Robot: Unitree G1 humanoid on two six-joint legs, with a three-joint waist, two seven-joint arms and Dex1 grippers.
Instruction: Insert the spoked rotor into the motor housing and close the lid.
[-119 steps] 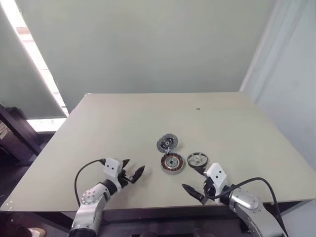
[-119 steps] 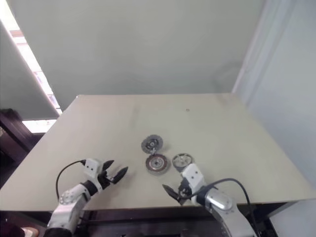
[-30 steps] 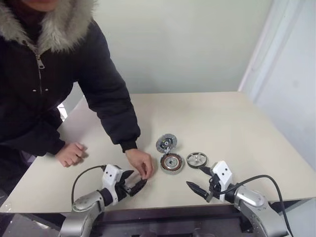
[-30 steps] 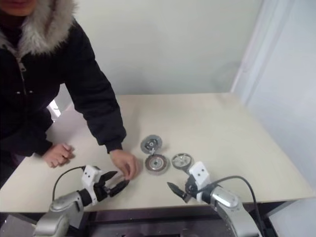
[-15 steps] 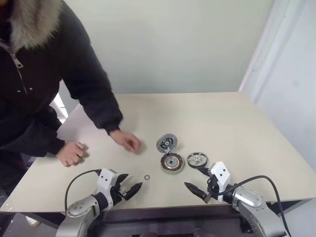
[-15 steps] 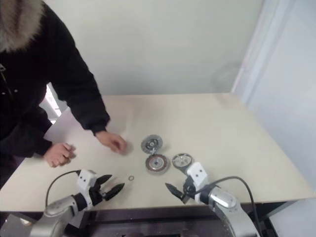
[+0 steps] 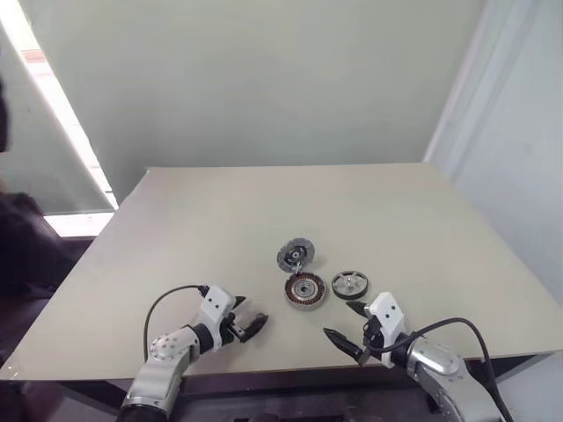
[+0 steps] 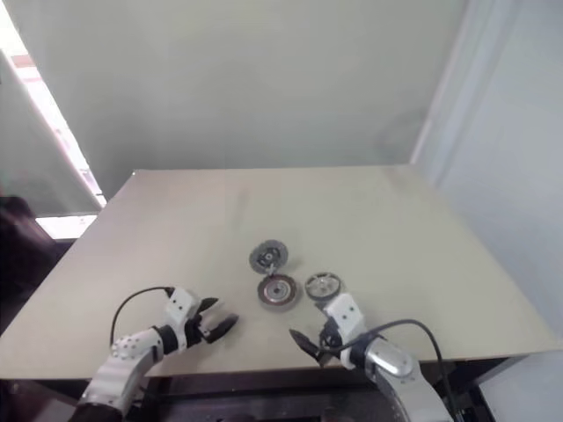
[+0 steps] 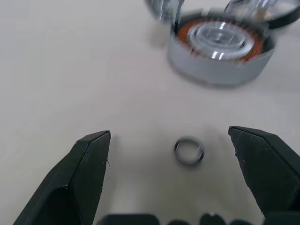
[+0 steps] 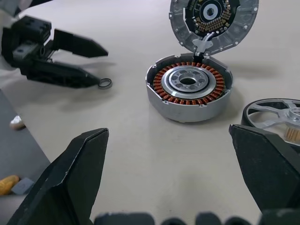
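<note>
The motor housing (image 7: 305, 290), a silver can with copper windings, lies near the table's front edge. The lid (image 7: 296, 256) stands tilted up at its far side, its inner circuit face (image 10: 213, 21) showing. The spoked rotor (image 7: 350, 284) lies flat just right of the housing. My left gripper (image 7: 251, 318) is open, low over the table left of the housing, its fingers (image 9: 89, 173) either side of a small metal ring (image 9: 189, 152). My right gripper (image 7: 339, 321) is open and empty, in front of the rotor and pointing at the housing (image 10: 188, 86).
The small ring (image 10: 105, 83) lies on the beige table (image 7: 220, 229) beside the left gripper's (image 10: 101, 69) lower finger. A dark blurred shape (image 7: 22, 251) sits beyond the table's left edge. The table's front edge runs close under both arms.
The person's arm and hand have withdrawn from over the table, leaving a small ring behind. My left gripper has moved forward and down so its fingers flank the ring. The right gripper has stayed put.
</note>
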